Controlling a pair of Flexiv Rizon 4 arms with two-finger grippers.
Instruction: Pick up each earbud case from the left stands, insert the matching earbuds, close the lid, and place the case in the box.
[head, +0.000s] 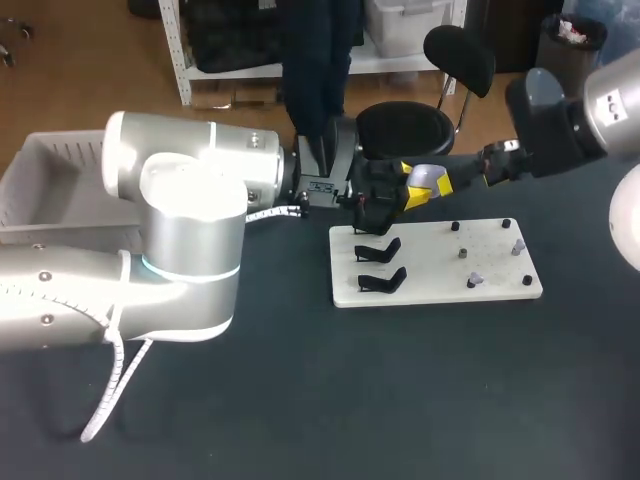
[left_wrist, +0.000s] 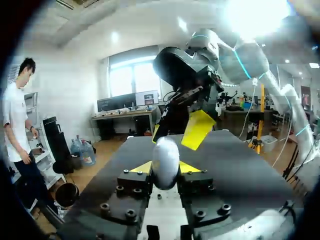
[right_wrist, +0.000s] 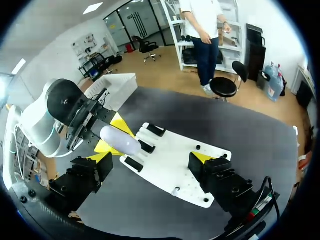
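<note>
My left gripper (head: 398, 192) is shut on an oval white earbud case (head: 426, 177), held above the far edge of the white board (head: 440, 292). In the left wrist view the case (left_wrist: 165, 161) stands upright between the yellow-tipped fingers (left_wrist: 141, 167) of that gripper (left_wrist: 165, 169). My right gripper (head: 446, 184) hangs close in front of it, wide open and holding nothing. In the right wrist view the case (right_wrist: 121, 140) lies just ahead of the right gripper (right_wrist: 152, 157), near one of its fingers (right_wrist: 101, 156). Two black stands (head: 380, 266) on the board are bare. Small grey earbuds (head: 475, 279) sit on pegs at the board's right.
The pale box (head: 45, 190) stands at the table's far left, behind my left arm's big elbow (head: 190, 235). It also shows in the right wrist view as the box (right_wrist: 119, 89) beyond the left gripper. Dark tabletop (head: 420, 390) lies in front of the board.
</note>
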